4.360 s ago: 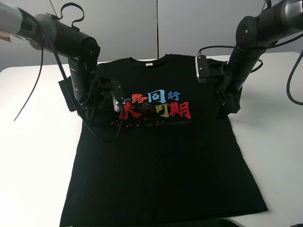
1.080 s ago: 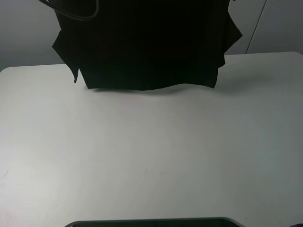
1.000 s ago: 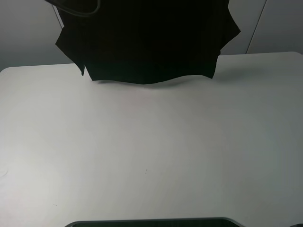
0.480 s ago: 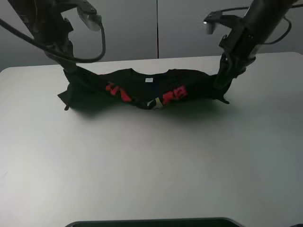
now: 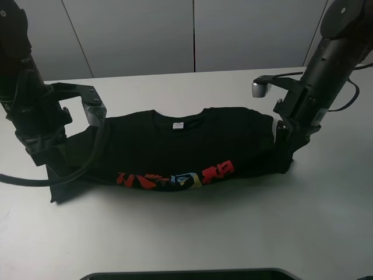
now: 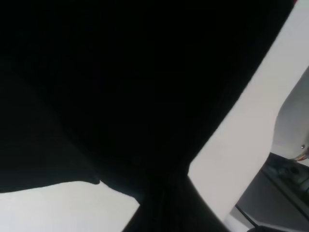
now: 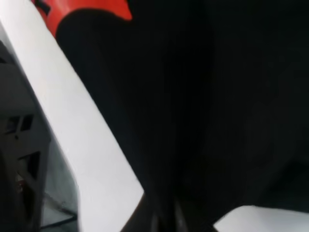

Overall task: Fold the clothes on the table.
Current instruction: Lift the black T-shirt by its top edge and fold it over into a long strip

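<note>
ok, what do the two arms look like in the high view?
Both are matte black with rounded links. The left arm has a grey boxy camera bracket and a looping black cable. The right arm has a small silver camera and thin black cables. No markings are visible.

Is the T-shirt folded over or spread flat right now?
The T-shirt is folded over, not spread: its collar lies on top and the print wraps the near folded edge.

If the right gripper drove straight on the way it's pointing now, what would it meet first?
The right gripper points down into the bunched side edge of the black T-shirt, so that fabric first, then the white table just beneath, though depth is unclear.
</note>
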`<state>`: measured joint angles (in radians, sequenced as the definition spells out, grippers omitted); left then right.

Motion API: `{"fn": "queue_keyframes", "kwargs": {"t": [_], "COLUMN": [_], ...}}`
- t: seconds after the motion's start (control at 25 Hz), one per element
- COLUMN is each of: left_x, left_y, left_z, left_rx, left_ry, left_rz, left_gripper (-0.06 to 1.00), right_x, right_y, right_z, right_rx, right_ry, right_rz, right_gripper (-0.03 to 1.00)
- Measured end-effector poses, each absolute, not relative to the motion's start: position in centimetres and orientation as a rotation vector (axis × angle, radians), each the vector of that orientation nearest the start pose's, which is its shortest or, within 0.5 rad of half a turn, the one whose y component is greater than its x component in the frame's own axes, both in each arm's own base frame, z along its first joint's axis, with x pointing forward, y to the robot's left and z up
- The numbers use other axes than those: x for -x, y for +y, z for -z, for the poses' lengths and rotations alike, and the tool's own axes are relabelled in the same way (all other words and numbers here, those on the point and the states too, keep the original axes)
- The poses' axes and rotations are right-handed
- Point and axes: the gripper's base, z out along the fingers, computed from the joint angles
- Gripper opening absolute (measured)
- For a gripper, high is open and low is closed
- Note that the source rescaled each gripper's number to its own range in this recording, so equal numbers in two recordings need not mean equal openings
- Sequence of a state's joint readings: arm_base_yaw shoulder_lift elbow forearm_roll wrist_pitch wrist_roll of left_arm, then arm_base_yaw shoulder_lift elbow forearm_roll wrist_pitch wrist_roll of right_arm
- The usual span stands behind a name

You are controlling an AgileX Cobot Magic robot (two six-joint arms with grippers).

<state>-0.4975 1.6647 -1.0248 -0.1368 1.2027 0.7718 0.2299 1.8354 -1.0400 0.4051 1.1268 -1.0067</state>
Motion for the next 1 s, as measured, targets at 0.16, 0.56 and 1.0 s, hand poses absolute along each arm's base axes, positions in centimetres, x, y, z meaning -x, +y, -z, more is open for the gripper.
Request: {"fn": "queue_keyframes", "kwargs": {"t": [0.16, 0.56, 1.0], "left_x": [-25.7, -30.5, -32.6], "left_y": [-14.5, -14.1, -15.6], "left_z": [-20.2, -18.4, -12.6], "left_rx": [-1.793, -1.623, -1.624], "left_ry": [2.516, 2.302, 2.252], "left_rz": [0.072, -0.405, -0.371], "left_gripper": [0.00, 0.00, 0.00], "right_x": [-30.5, -34.5, -37.0], "right_y": [10.1, 9.7, 9.1], "right_z": [-15.3, -15.6, -9.6], "right_rx": [1.417, 1.305, 1.246], "right_ry": [2.616, 2.301, 2.273], "right_rz": [-0.445, -0.058, 0.128], "right_gripper": [0.00, 0.00, 0.00]}}
